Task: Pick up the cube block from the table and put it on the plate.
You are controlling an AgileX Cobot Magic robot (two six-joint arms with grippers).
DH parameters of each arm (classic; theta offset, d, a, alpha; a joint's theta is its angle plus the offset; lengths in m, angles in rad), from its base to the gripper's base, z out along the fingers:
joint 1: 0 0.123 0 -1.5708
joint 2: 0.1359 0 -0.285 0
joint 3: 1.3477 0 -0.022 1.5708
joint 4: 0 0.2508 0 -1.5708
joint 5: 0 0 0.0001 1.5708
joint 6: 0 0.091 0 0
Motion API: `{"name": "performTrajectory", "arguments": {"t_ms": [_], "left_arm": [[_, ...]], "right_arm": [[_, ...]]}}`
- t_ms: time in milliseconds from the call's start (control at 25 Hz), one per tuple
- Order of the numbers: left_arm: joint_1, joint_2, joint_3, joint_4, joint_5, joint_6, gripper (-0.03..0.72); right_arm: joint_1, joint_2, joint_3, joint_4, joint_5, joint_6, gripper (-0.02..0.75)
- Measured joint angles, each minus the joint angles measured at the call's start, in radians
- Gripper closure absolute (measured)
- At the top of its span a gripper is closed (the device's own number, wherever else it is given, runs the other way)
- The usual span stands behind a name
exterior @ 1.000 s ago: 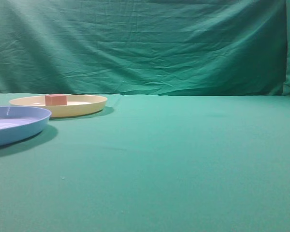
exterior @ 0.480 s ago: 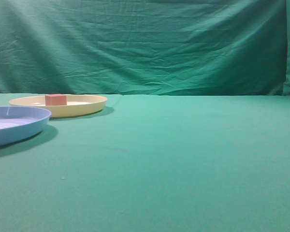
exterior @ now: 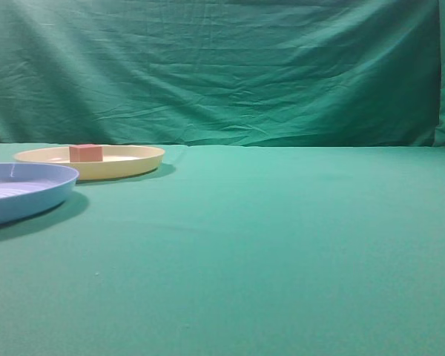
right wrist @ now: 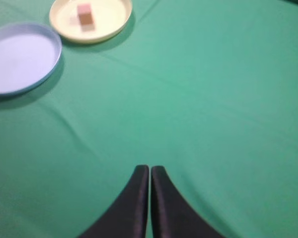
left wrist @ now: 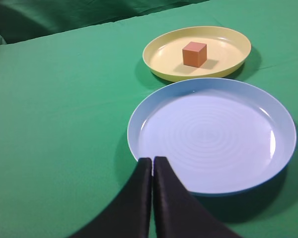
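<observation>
The reddish-pink cube block (exterior: 86, 153) sits inside the cream plate (exterior: 133, 165) at the far left of the table (exterior: 282, 237). It also shows in the left wrist view (left wrist: 194, 53) on the plate (left wrist: 164, 49), and in the right wrist view (right wrist: 85, 14) on the plate (right wrist: 111, 20). My left gripper (left wrist: 153, 161) is shut and empty, its tips over the near edge of the light blue plate. My right gripper (right wrist: 150, 169) is shut and empty above bare green cloth, far from the plates. Neither gripper shows in the exterior view.
A light blue plate (exterior: 37, 196) lies in front of the cream plate at the left edge; it also shows in the left wrist view (left wrist: 283, 129) and the right wrist view (right wrist: 20, 54). A wrinkled green backdrop (exterior: 222, 67) closes the far side.
</observation>
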Motion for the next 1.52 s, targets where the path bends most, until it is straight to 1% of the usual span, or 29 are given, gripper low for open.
{"name": "performTrajectory", "arguments": {"t_ms": [200, 440, 640, 760, 920, 1120, 1520], "left_arm": [[0.000, 0.000, 0.000, 0.000, 0.000, 0.000, 0.688], [0.000, 0.000, 0.000, 0.000, 0.000, 0.000, 0.688], [0.000, 0.000, 0.000, 0.000, 0.000, 0.000, 0.688], [0.000, 0.000, 0.000, 0.000, 0.000, 0.000, 0.688], [0.000, 0.000, 0.000, 0.000, 0.000, 0.000, 0.688], [0.000, 0.000, 0.000, 0.000, 0.000, 0.000, 0.688], [0.000, 0.000, 0.000, 0.000, 0.000, 0.000, 0.688]], "right_arm": [[-0.124, -0.210, 0.242, -0.012, -0.260, 0.000, 0.738], [-0.259, -0.401, 0.515, -0.037, -0.456, 0.000, 0.738], [-0.309, -0.547, 0.700, -0.040, -0.576, 0.000, 0.738], [-0.325, -0.582, 0.790, -0.040, -0.627, 0.002, 0.738], [-0.330, -0.583, 0.814, -0.041, -0.624, 0.020, 0.738], [-0.330, -0.583, 0.814, -0.074, -0.603, 0.022, 0.738], [-0.330, -0.583, 0.814, -0.081, -0.601, 0.022, 0.738]]}}
